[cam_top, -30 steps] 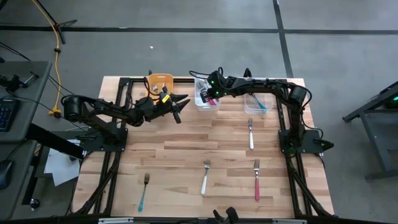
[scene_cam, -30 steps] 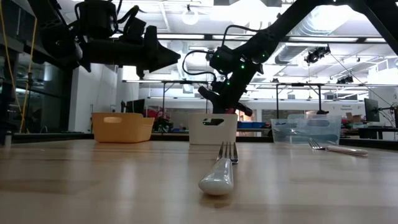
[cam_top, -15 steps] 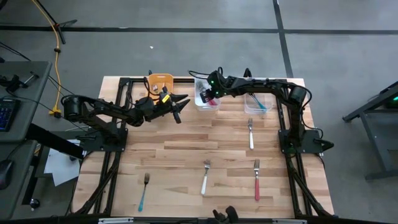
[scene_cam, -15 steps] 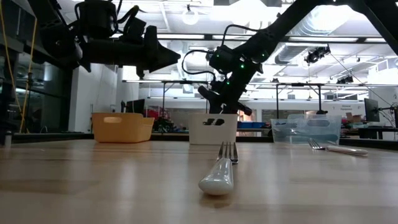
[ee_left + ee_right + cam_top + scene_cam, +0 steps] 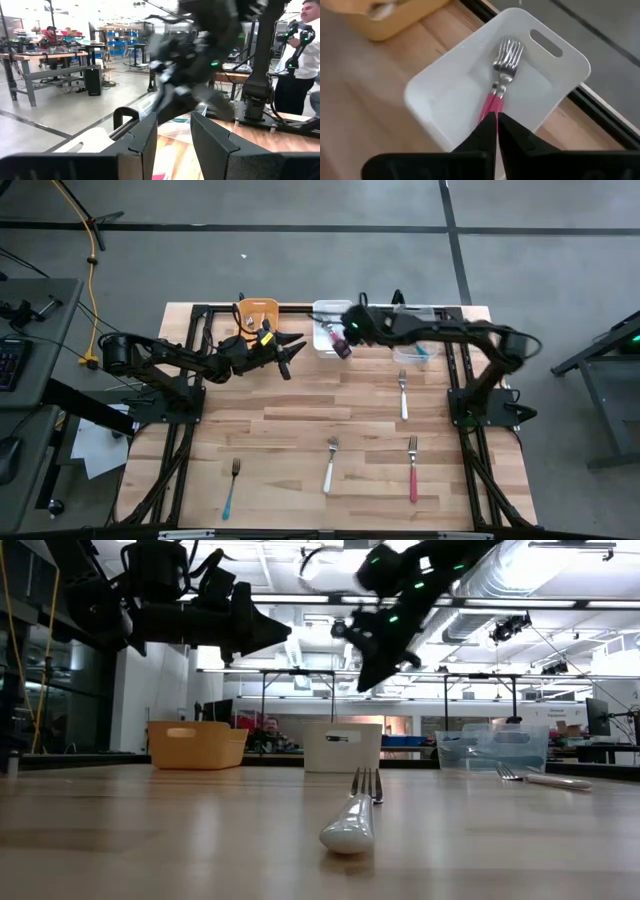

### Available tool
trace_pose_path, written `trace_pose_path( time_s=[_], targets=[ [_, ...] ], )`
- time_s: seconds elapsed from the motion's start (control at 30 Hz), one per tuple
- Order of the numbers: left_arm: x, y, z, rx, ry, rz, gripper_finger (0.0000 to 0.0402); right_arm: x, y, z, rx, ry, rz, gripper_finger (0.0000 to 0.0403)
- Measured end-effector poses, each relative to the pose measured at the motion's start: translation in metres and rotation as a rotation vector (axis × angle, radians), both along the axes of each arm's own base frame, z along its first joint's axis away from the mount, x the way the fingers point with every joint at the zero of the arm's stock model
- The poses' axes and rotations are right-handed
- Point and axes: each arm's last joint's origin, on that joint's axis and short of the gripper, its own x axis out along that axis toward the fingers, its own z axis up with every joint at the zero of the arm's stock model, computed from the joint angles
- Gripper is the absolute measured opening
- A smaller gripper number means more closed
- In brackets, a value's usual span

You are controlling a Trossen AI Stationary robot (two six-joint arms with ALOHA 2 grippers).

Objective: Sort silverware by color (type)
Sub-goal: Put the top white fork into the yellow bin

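Observation:
Two forks (image 5: 504,62) with silver heads and pink handles lie inside the white bin (image 5: 560,50), heads toward the bin's handle slot. My right gripper (image 5: 496,116) hangs above that bin (image 5: 322,315), pointing slantwise down, shut and with nothing between its fingers; in the low view it (image 5: 368,680) is well above the bin's rim. My left gripper (image 5: 290,355) waits level in the air between the orange bin and the white bin, open and with nothing in it (image 5: 174,145).
An orange bin (image 5: 257,310) and a clear bin (image 5: 413,345) holding teal-handled forks flank the white one at the far edge. Loose on the table lie two white-handled forks (image 5: 402,395) (image 5: 329,465), a pink one (image 5: 412,470) and a teal one (image 5: 231,485).
My right gripper has risen out of the white bin, drawn slightly toward the near edge and rolled a little. The pink forks stay lying in the bin.

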Motion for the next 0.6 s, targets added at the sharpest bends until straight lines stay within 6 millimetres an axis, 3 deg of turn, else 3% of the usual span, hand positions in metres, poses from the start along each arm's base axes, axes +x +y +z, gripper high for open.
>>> trace_pose_path(
  time_s=[0.1, 0.27, 0.43, 0.6],
  targets=[
    [0.0, 0.0, -0.001, -0.001, 0.006, 0.0, 0.011, -0.02, 0.03, -0.004, -0.003, -0.092, 0.017, 0.0018],
    [0.001, -0.001, -0.002, -0.002, 0.018, -0.036, 0.011, -0.056, 0.081, -0.026, 0.059, -0.143, -0.006, 0.0002],
    [0.001, -0.002, -0.002, 0.001, 0.018, -0.07, 0.011, -0.089, 0.12, -0.038, 0.158, 0.004, -0.135, 0.0001],
    [0.001, -0.002, -0.002, -0.004, 0.024, -0.077, 0.011, -0.107, 0.141, -0.043, 0.235, 0.116, -0.264, 0.0014]
  ],
)
